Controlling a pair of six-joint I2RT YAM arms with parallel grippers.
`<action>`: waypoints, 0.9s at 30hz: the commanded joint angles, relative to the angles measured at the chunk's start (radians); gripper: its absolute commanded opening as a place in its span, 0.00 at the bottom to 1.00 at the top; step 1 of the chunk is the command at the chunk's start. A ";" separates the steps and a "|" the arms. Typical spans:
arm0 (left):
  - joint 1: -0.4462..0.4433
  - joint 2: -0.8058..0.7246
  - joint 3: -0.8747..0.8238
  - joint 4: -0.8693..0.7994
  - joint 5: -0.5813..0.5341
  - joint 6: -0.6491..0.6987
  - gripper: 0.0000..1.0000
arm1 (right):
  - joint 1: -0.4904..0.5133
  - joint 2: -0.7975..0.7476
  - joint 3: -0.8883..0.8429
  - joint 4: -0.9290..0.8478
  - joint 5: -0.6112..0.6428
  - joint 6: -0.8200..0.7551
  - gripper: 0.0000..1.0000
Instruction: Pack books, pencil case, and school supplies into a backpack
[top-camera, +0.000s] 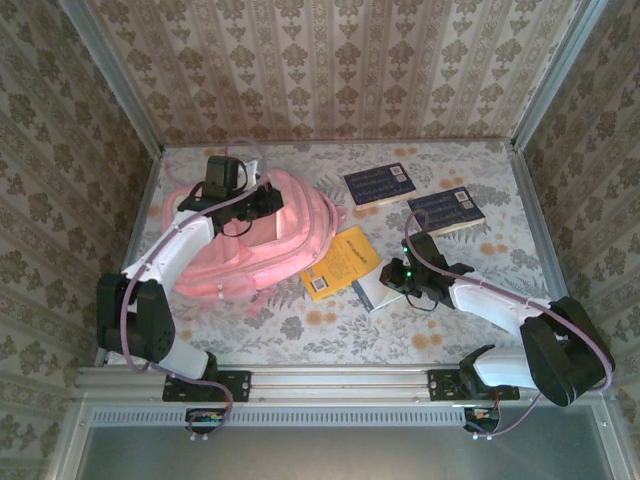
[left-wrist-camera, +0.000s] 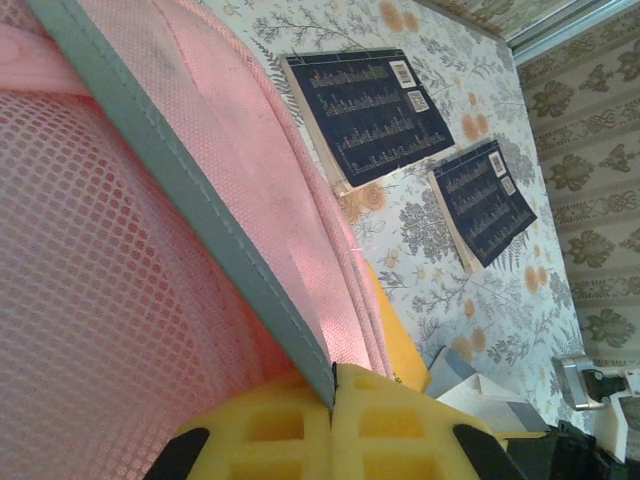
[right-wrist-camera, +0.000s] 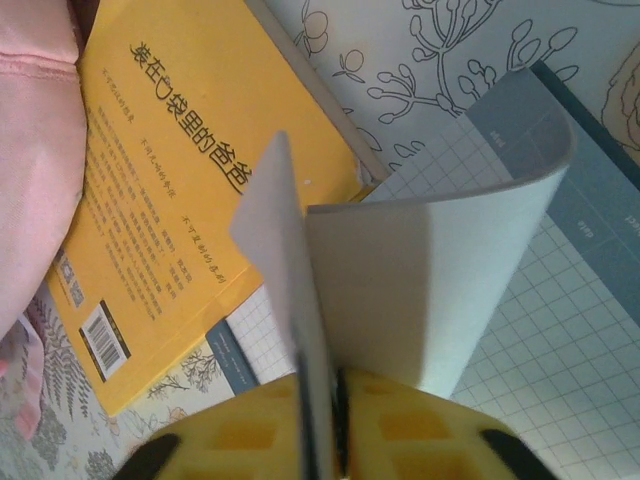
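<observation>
left pincer (left-wrist-camera: 332, 388) clamps backpack (left-wrist-camera: 120, 300) trim; right pincer (right-wrist-camera: 320, 388) pinches curled grid pad (right-wrist-camera: 430, 290).

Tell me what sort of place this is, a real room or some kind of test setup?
Most likely a staged robot test cell: beige damask wallpapered panels in silver metal framing box in a floral-covered tabletop, with a grey metal mounting rail along its near edge.
</observation>
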 joint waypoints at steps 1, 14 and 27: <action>-0.013 0.014 0.042 -0.007 0.000 0.035 0.01 | -0.003 -0.015 0.015 -0.020 -0.005 -0.007 0.09; -0.055 0.087 0.098 -0.114 -0.031 0.078 0.36 | -0.072 -0.149 -0.054 -0.041 -0.034 0.090 0.00; -0.113 -0.108 0.239 -0.371 -0.328 0.197 0.64 | -0.153 -0.317 -0.122 -0.040 -0.127 0.161 0.00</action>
